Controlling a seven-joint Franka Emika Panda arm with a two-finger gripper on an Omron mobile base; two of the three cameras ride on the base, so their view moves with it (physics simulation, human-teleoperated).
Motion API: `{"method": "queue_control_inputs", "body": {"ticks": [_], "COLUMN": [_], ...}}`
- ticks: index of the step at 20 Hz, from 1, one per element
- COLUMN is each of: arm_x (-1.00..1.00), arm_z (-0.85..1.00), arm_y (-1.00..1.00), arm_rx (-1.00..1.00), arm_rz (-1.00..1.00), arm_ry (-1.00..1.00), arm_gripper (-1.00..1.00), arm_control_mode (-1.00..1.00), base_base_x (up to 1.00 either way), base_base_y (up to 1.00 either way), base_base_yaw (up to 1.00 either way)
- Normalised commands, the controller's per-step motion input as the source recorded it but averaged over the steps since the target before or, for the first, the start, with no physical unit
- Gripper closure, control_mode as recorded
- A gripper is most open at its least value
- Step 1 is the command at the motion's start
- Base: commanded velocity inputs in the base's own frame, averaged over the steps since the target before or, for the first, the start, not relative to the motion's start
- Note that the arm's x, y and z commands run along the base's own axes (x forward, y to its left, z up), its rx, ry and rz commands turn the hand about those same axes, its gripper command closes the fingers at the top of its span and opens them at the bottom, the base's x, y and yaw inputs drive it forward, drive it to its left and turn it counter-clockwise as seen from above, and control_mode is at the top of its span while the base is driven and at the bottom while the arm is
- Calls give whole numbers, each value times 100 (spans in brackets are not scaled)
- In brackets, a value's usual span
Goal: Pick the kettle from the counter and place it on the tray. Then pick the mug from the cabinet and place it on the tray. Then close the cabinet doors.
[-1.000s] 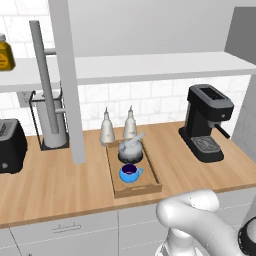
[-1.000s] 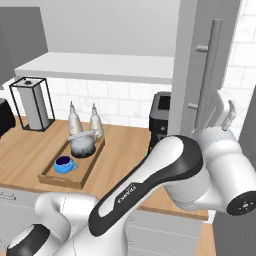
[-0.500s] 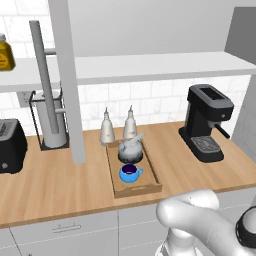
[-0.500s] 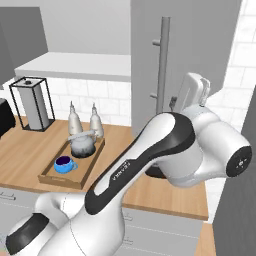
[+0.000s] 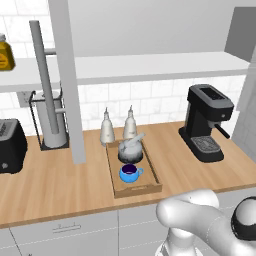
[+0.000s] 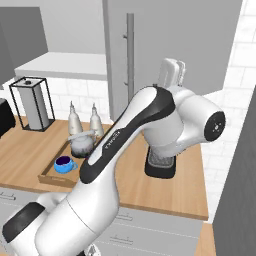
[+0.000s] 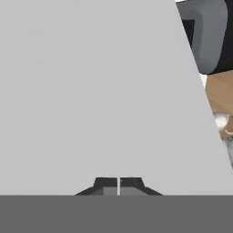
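Observation:
The silver kettle (image 5: 131,150) and the blue mug (image 5: 129,173) both sit in the wooden tray (image 5: 150,186) on the counter (image 5: 50,185). They also show in the right base view: the kettle (image 6: 82,145), the mug (image 6: 64,163) and the tray (image 6: 50,177). My gripper (image 7: 118,185) is shut, its tips against the flat grey face of the right cabinet door (image 6: 170,30), beside the door's bar handle (image 6: 130,60). The left cabinet door (image 5: 65,90) stands open, edge-on, with its bar handle (image 5: 44,75) beside it. The cabinet's white shelf (image 5: 150,67) holds a yellow jar.
Two pale bottles (image 5: 107,127) stand behind the tray. A black coffee machine (image 5: 207,122) is at the right, a black toaster (image 5: 10,145) at the left, a wire-framed holder (image 6: 30,102) at the back. A yellow jar (image 5: 5,52) sits on the shelf.
The right cabinet door has swung leftward across the right base view, and my hand has travelled with it. Kettle, mug and tray have stayed put.

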Motion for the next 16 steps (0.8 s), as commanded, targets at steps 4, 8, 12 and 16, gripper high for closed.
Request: {"method": "queue_control_inputs", "body": {"ticks": [4, 8, 12, 16], "arm_x": [66, 56, 54, 53], "arm_z": [0, 0, 0, 0], "arm_y": [62, 35, 27, 25], "arm_rx": [0, 0, 0, 0], "arm_rz": [-11, -11, -9, -5], "arm_ry": [-8, 0, 2, 7], "arm_gripper": [100, 100, 100, 100], "arm_control_mode": [-100, -100, -100, -100], "base_base_x": [0, 0, 0, 0], "base_base_y": [0, 0, 0, 0], "base_base_yaw": [0, 0, 0, 0]}}
